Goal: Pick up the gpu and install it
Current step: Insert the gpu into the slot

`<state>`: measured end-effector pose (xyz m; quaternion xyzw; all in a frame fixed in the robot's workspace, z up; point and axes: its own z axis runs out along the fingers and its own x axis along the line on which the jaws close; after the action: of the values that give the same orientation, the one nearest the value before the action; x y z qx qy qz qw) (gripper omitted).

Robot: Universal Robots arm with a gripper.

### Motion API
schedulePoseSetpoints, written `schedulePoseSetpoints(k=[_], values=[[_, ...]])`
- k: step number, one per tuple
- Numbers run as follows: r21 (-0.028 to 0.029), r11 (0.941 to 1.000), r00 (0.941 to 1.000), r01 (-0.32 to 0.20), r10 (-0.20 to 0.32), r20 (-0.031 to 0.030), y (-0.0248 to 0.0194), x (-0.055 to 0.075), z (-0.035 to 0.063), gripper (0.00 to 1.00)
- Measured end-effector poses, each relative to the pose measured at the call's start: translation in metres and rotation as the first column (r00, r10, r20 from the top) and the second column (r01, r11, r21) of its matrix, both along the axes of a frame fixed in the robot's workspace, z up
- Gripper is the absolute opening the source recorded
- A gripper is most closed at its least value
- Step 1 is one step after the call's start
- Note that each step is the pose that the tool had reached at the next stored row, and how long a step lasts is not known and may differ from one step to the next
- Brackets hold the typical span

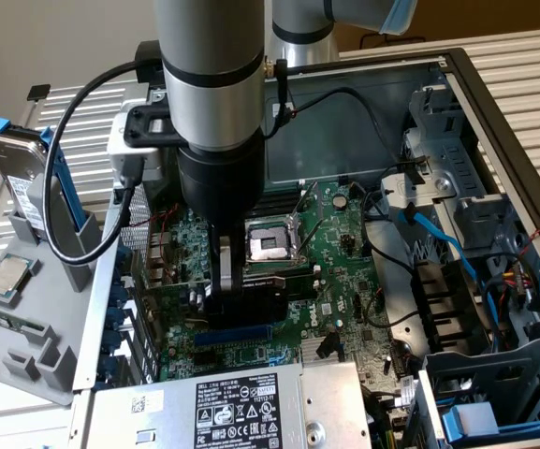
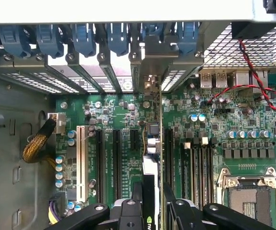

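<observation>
At centre of the open computer case, hand: closed narrow on the gpu, hanging from the smooth grey and black cylinder of the arm; in the wrist view its black fingers press the card from both sides.
gpu: small card standing on edge, matte black rectangular shroud, thin green board; gripped near its middle, directly under the hand and above the motherboard.
gpu, wrist view: seen edge-on as a narrow strip running away from the hand to a bent silver bracket at the case's perforated rear wall.
Motherboard: large flat green board, dense with small round capacitors and long black slots.
Processor socket: square, silver-framed, just above the gpu in the exterior view.
Blue slot: long narrow plastic strip, just below the gpu in the exterior view.
White slot: long, pale, parallel to the card and well to one side.
Retainer clips: row of rounded blue plastic tabs along the rear wall.
Red and black wires: thin twisted pair looping over the board.
Power supply: grey sheet-metal box with a printed label, bottom centre, cut off by the frame.
Hard drive: metal slab in a blue carrier, upper left of the exterior view.
Blue cable: flat ribbon curving at the exterior view's right.
Hidden: the card's lower edge; whether it sits in a slot cannot be told.
</observation>
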<state>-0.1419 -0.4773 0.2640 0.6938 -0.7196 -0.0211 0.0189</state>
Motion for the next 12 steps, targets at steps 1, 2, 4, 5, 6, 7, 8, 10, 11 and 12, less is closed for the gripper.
schedulePoseSetpoints(k=[1,2,4,5,6,7,8,10,11,12], values=[[-0.0002,1.0000,1.0000,0.000,0.000,0.0000,0.0000,0.0000,0.0000,0.27],[-0.0002,1.0000,1.0000,0.000,0.000,0.0001,0.0000,0.0000,-0.0001,0.27],[0.0001,1.0000,1.0000,0.000,0.000,0.0002,0.0002,0.0000,-0.0004,0.27],[0.0001,1.0000,1.0000,0.000,0.000,0.0002,0.0003,0.0000,-0.0006,0.27],[0.0000,1.0000,1.0000,0.000,0.000,0.0002,0.0004,0.0000,-0.0006,0.27],[-0.0003,1.0000,1.0000,0.000,0.000,0.0000,0.0004,0.0000,-0.0006,0.27],[-0.0003,1.0000,1.0000,0.000,0.000,0.0000,0.0004,0.0000,-0.0008,0.27],[-0.0002,1.0000,1.0000,0.000,0.000,0.0001,0.0004,0.0000,-0.0013,0.27],[-0.0002,1.0000,1.0000,0.000,0.000,0.0001,0.0004,0.0000,-0.0015,0.27],[-0.0002,1.0000,1.0000,0.000,0.000,0.0001,0.0004,0.0000,-0.0019,0.27]])
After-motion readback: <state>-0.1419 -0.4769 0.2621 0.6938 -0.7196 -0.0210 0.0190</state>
